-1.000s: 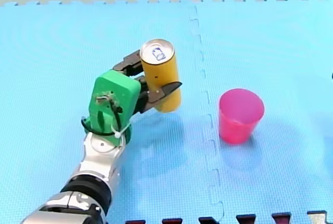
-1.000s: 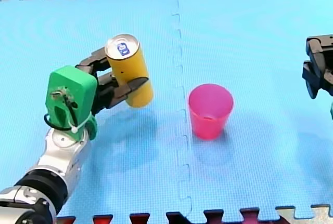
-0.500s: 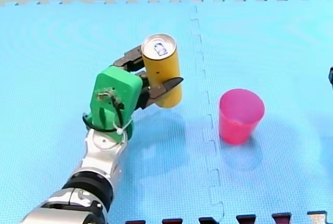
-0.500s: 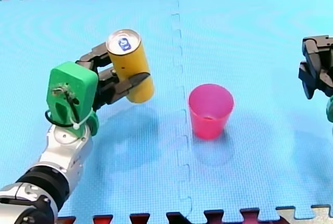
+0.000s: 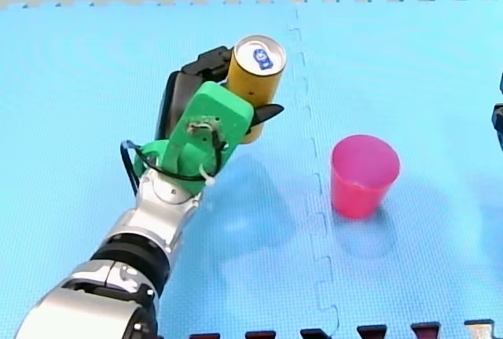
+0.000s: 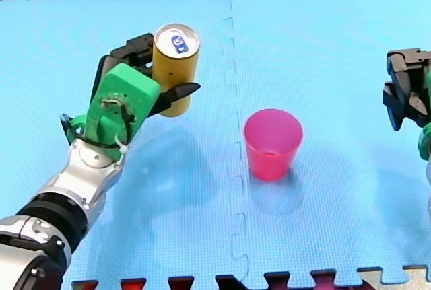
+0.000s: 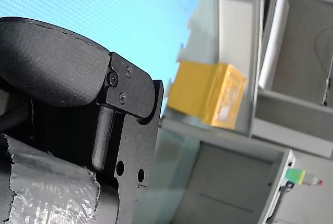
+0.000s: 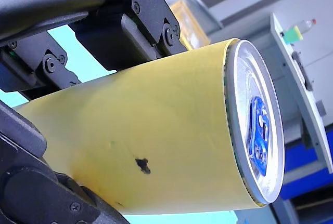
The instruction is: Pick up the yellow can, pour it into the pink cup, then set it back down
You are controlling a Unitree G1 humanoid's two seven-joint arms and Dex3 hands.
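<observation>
Yellow aluminium can [image 6: 175, 61] hung pinched in the left hand [image 6: 158, 98], well apart from the pink plastic cup [image 6: 272, 143]; pouring and set-down remained. The right hand [image 6: 406, 95] hovered at the far right.

Held yellow can [image 6: 175, 68], standing pink cup [image 6: 272, 143].
The can, silver-topped with a blue tab, was gripped roughly upright by the left robot hand [image 6: 135, 91], at ten o'clock from the cup.

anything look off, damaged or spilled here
One small thing: a dark mark on the side of the yellow can, which the left hand holds tilted above the mat. The pink cup stands upright, with no spill showing. The right hand is at the mat's right edge.
</observation>
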